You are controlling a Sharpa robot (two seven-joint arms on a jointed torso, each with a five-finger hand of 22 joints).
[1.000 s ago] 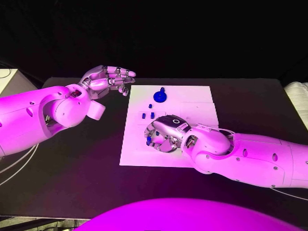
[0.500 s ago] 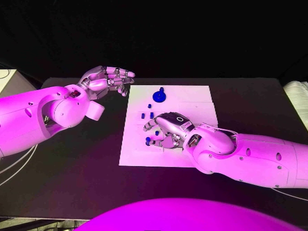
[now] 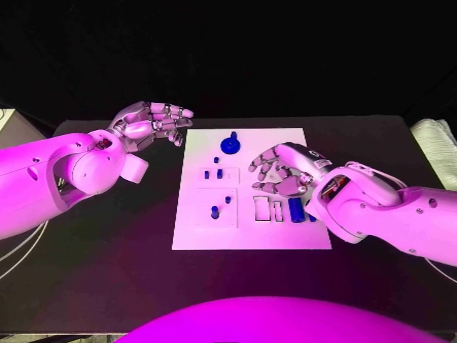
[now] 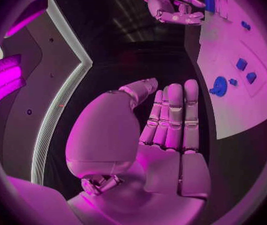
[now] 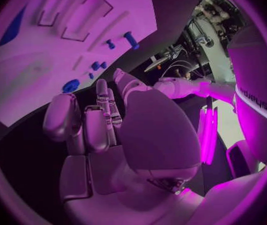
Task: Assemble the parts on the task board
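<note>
The white task board (image 3: 241,233) lies mid-table. On it are a round blue part with a knob (image 3: 230,145) at the far edge, small blue pieces (image 3: 213,173) left of centre, a small peg (image 3: 214,211) and a blue block (image 3: 295,209) beside outlined slots (image 3: 263,209). My right hand (image 3: 280,171) hovers over the board's right middle, fingers apart, holding nothing. My left hand (image 3: 151,121) hangs off the board's far left corner, also holding nothing. The left wrist view shows its fingers (image 4: 174,115) stretched out, the board (image 4: 258,105) and the round part (image 4: 219,86) beyond. The right wrist view shows my right hand (image 5: 102,135) above the board (image 5: 108,5).
The black table (image 3: 105,236) surrounds the board. A white object (image 3: 443,153) lies at the table's right edge and a pale box (image 3: 2,125) stands past its left edge.
My right hand has lifted from the board's near left part and swung right and farther away, uncovering the slots and the blue block. The left hand stays almost still.
</note>
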